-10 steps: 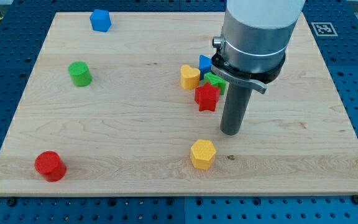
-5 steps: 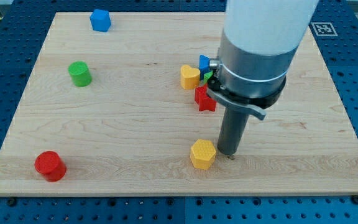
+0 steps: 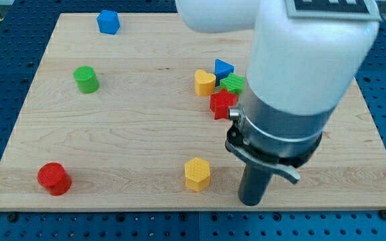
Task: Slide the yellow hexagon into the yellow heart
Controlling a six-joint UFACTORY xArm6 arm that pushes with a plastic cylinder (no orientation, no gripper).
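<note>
The yellow hexagon (image 3: 197,174) lies near the view's bottom, a little right of the middle. The yellow heart (image 3: 204,83) sits well above it, in a cluster with a blue triangle (image 3: 223,68), a green star-like block (image 3: 232,84) and a red star (image 3: 223,104). My tip (image 3: 252,201) rests on the board (image 3: 139,127) to the right of the yellow hexagon and slightly lower, with a gap between them. The arm's big grey and white body hides the board's right part.
A blue hexagon-like block (image 3: 108,21) sits at the top left. A green cylinder (image 3: 85,79) is at the left. A red cylinder (image 3: 53,179) is at the bottom left. The board's bottom edge runs just below my tip.
My tip moved down toward the view's bottom edge, passing the yellow hexagon. The hexagon slid left and slightly down. The other blocks stayed put.
</note>
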